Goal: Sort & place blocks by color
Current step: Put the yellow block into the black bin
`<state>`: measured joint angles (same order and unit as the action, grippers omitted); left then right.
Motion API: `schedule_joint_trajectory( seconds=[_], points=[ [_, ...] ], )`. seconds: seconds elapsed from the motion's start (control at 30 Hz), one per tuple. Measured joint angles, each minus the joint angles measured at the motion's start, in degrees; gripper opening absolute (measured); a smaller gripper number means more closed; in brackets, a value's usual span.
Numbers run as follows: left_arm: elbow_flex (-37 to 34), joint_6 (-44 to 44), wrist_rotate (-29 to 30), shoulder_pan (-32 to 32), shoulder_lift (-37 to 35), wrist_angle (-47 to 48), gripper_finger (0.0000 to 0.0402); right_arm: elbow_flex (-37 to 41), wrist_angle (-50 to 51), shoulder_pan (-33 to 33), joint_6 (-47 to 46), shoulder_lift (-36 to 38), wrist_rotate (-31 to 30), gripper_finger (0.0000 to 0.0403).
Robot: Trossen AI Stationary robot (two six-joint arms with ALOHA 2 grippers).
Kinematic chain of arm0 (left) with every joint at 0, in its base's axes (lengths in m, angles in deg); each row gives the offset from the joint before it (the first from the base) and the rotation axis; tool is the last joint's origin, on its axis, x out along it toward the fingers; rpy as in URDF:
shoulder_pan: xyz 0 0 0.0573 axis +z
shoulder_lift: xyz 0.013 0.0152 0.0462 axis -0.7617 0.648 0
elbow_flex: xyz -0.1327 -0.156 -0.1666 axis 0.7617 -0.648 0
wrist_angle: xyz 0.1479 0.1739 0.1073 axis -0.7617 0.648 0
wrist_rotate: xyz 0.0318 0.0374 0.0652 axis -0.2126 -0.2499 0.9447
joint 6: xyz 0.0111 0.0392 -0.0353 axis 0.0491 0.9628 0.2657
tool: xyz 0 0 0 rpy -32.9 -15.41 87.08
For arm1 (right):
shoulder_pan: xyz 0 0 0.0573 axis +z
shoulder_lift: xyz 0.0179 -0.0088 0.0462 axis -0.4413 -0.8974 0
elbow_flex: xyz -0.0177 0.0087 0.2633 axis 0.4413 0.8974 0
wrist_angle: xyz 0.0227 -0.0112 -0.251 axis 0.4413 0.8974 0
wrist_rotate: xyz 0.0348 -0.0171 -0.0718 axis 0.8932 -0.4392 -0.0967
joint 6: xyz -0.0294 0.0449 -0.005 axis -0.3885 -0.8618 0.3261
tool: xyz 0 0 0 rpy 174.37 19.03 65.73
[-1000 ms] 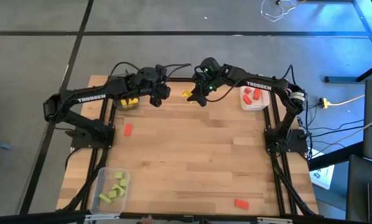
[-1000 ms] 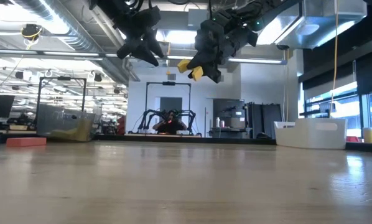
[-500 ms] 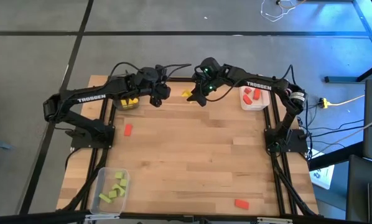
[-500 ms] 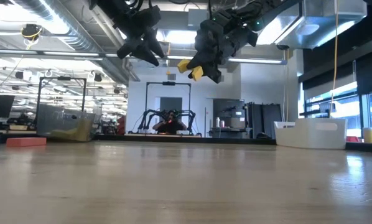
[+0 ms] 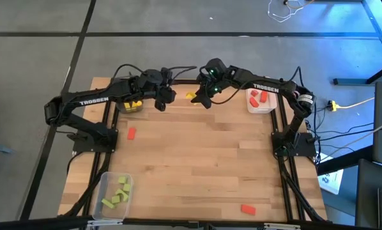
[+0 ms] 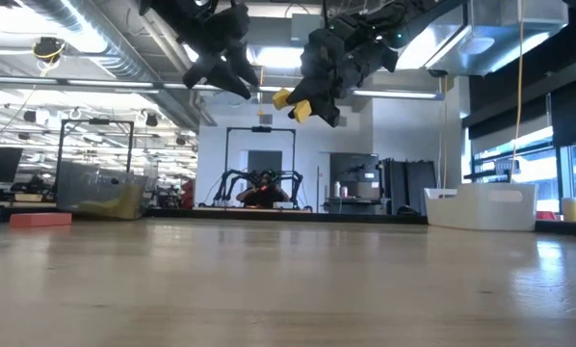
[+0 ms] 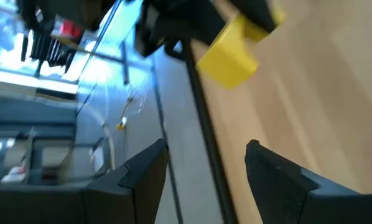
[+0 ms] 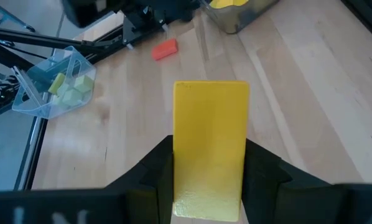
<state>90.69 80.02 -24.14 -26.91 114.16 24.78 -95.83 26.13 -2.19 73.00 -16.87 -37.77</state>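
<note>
Block (image 8: 211,149), yellow, clamped between right claw (image 8: 209,163) fingers.

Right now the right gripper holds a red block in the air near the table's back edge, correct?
Not quite: the block in the right gripper is yellow, not red, as the right wrist view shows. It is held in the air near the back edge.

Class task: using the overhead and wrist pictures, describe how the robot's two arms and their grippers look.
Both arms are black and jointed, with white TROSSEN lettering on a link and thin black cables looping near the wrists. The left gripper and right gripper each end in two dark, angular fingers. A small green light glows on the right wrist.
</note>
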Motion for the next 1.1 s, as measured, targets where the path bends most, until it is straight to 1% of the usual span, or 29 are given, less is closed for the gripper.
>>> schedule_joint_trajectory(
  seconds=[0.1, 0.23, 0.3, 0.4, 0.5, 0.6, 0.67, 0.83, 1.0, 1.1],
  points=[
    [0.0, 0.1, -5.4, 0.0, 0.0, 0.0, 0.0204, 0.0, -0.1, 0.0, 0.0, 0.0, 0.0, 0.013],
    [0.0, 2.7, -12.5, 0.0, 0.0, -0.2, 0.0204, 0.0, -0.5, 0.0, 0.0, 0.0, 0.0, 0.013],
    [0.0, 3.3, -14.5, 0.0, 0.4, -1.5, 0.0204, 0.0, -0.9, 0.0, 0.0, 0.0, 0.0, 0.013],
    [0.0, 0.3, -15.2, -0.4, 1.7, -4.5, 0.0204, 0.0, -1.7, 0.0, 0.0, 0.0, 0.0, 0.013],
    [0.0, 0.3, -12.9, -1.4, 3.2, -8.2, 0.0204, 0.0, -2.1, 0.0, -0.3, 0.0, 0.1, 0.013],
    [0.0, 0.5, -8.0, -2.8, 4.9, -11.4, 0.0204, 0.0, -2.1, 0.0, -0.3, 0.0, 0.1, 0.013],
    [0.0, 0.9, -5.9, -3.7, 5.8, -12.9, 0.0204, 0.0, -2.1, 0.0, -0.4, 0.0, 0.0, 0.013],
    [0.0, 5.0, -2.6, -5.7, 7.6, -14.6, 0.0204, 0.0, -1.8, 0.0, -0.4, 0.0, -0.1, 0.013],
    [0.0, 9.2, 5.3, -7.1, 9.7, -16.4, 0.0204, 0.1, -1.9, -0.1, -0.4, 0.0, -0.9, 0.013],
    [0.0, 11.0, 6.5, -7.2, 10.9, -17.1, 0.0204, 0.1, -1.5, -0.1, -0.4, 0.0, -1.3, 0.013]
  ],
)
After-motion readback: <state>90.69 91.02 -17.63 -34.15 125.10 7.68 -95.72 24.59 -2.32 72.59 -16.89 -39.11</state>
